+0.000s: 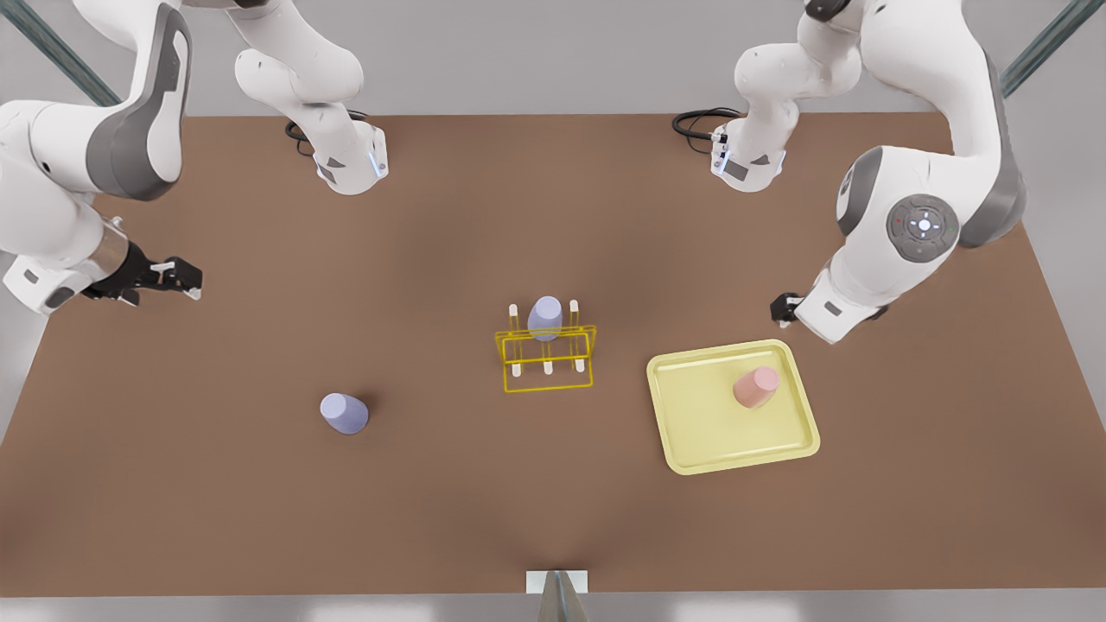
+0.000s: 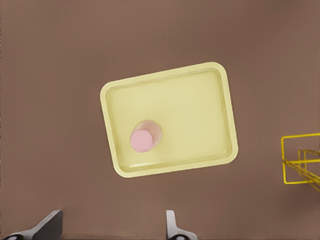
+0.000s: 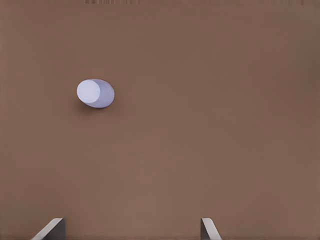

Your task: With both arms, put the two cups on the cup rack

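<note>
The two cups remain off the rack: the lavender cup (image 1: pixel 344 413) stands upside down on the bare table (image 1: pixel 259 518) toward the front view's left; the pink cup (image 1: pixel 756 386) stands upside down inside the yellow tray (image 1: pixel 691 432) toward the front view's right; a third cup (image 1: pixel 545 317), also lavender, already sits over a peg of the cup rack (image 1: pixel 547 357) at the centre. Judged by form, both loose cups are light, rigid and smooth-walled, tapering toward the upturned base; a grip across the side wall near the wider rim would likely slip least, and the thin pegs call for accurate alignment. The left gripper (image 2: pixel 112 225) hangs above the tray side with fingers spread, holding nothing; the right gripper (image 3: pixel 131 229) hangs above the lavender cup's side, likewise spread and empty. The left wrist view shows the pink cup lying toward one corner of the tray with the rack's edge nearby; the right wrist view isolates the lavender cup on bare table; the front view alone relates both cups to the rack.
</note>
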`<state>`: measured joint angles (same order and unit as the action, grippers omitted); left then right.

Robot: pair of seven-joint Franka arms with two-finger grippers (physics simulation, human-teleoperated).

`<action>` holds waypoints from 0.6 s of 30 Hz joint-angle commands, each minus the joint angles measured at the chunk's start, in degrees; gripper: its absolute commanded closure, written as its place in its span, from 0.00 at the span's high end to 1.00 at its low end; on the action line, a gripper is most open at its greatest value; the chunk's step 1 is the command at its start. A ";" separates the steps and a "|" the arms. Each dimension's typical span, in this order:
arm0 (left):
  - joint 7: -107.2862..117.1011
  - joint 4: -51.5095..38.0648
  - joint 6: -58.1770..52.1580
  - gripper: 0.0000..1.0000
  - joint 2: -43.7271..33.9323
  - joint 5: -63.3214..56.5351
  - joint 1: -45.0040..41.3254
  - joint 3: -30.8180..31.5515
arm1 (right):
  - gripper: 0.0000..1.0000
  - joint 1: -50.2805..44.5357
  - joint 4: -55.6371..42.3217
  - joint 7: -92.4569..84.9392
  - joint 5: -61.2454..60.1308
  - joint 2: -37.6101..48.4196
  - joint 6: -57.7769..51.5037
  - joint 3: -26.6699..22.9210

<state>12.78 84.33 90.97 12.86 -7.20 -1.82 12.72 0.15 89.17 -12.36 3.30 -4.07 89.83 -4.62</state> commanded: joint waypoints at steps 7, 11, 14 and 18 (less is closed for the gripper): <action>-4.52 0.66 11.94 1.00 6.82 2.54 -2.66 -6.65 | 0.99 -9.64 -5.76 2.42 5.14 -12.62 5.44 0.49; -4.79 9.01 32.86 1.00 11.31 4.74 -2.66 -6.92 | 0.99 -14.92 -7.88 16.14 1.89 -21.94 17.02 0.49; -6.63 14.73 39.72 1.00 11.66 4.65 -2.75 -9.73 | 0.99 -15.10 -6.56 17.20 -0.22 -25.99 27.41 0.49; -6.54 20.09 42.27 1.00 11.49 4.56 -3.63 -11.84 | 0.99 -12.11 1.61 17.02 -3.55 -25.99 36.72 0.40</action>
<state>9.18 103.76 124.34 24.46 -2.71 -5.30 1.16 -12.36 89.73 -4.77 1.91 -30.06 115.16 -4.21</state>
